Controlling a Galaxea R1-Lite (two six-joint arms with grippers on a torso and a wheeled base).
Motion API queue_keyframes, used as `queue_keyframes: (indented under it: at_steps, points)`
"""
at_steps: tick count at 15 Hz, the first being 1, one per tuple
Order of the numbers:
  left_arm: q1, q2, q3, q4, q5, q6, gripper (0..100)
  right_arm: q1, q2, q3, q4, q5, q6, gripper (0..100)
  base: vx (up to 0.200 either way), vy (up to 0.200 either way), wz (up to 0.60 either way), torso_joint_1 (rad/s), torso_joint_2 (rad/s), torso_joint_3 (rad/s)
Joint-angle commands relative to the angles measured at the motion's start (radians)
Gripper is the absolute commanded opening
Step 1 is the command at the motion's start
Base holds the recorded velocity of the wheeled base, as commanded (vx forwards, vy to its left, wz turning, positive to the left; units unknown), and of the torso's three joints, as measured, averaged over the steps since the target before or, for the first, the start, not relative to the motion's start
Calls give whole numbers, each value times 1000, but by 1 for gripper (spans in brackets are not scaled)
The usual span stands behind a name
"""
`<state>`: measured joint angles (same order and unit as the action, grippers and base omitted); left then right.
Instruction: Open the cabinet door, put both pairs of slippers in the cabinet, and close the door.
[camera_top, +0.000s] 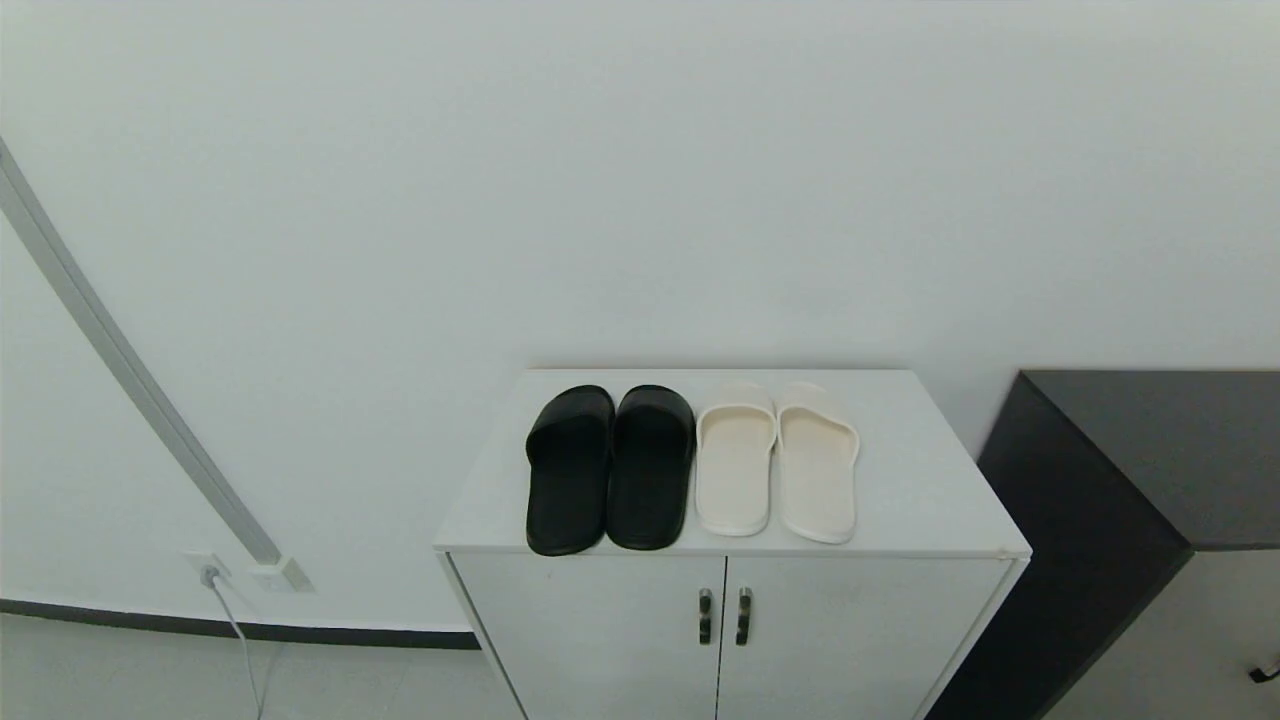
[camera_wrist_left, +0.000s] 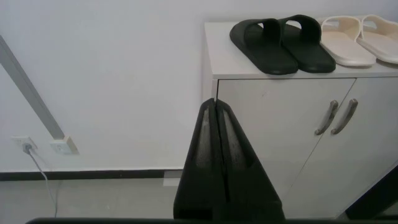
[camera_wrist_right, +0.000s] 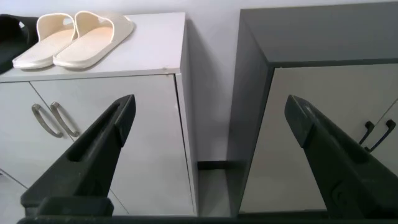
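Observation:
A white cabinet (camera_top: 900, 500) stands against the wall with both doors shut and two metal handles (camera_top: 722, 615) at the middle seam. On its top lie a black pair of slippers (camera_top: 608, 468) on the left and a cream pair of slippers (camera_top: 778, 462) on the right, toes toward the wall. My left gripper (camera_wrist_left: 216, 102) is shut with nothing in it, low and to the left of the cabinet's front (camera_wrist_left: 280, 137). My right gripper (camera_wrist_right: 211, 109) is open and empty, in front of the gap between the white cabinet (camera_wrist_right: 155, 43) and a dark cabinet.
A dark grey cabinet (camera_top: 1150, 470) stands close on the right of the white one, with its own handles (camera_wrist_right: 373, 134). A wall socket with a plugged cable (camera_top: 212, 576) and a slanted grey trunking strip (camera_top: 120, 360) are on the left wall. Open floor lies left of the cabinet.

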<state>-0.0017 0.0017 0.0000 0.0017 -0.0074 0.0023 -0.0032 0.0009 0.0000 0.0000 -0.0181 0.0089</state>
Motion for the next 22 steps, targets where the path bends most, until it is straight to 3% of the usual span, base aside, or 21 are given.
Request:
queue_keyframes:
  at_steps: [1,5,8,10,12,15,17,20,22]
  points:
    - [0,0,0,0,0,1,0,0,1,0,0,1,0,100,0,0,0,0,0,0]
    - [0,0,0,0,3,-16,0,0,1,-2,0,-2,-24,100,0,0,0,0,0,0]
    - [0,0,0,0,1,-10,0,0,16,-9,-9,3,-46,100,0,0,0,0,0,0]
    - [0,0,0,0,1,-10,0,2,156,-238,57,1,74,100,0,0,0,0,0,0]
    - [0,0,0,0,1,-12,0,5,240,-189,92,23,20,100,0,0,0,0,0,0]
    - [0,0,0,0,1,-10,0,26,418,-178,31,110,19,100,0,0,0,0,0,0]
    - [0,0,0,0,1,-10,0,37,581,-183,-83,150,16,100,0,0,0,0,0,0]
    - [0,0,0,0,1,-8,0,127,766,-199,-233,136,23,100,0,0,0,0,0,0]
    - [0,0,0,0,1,-8,0,219,901,-256,-288,69,34,100,0,0,0,0,0,0]
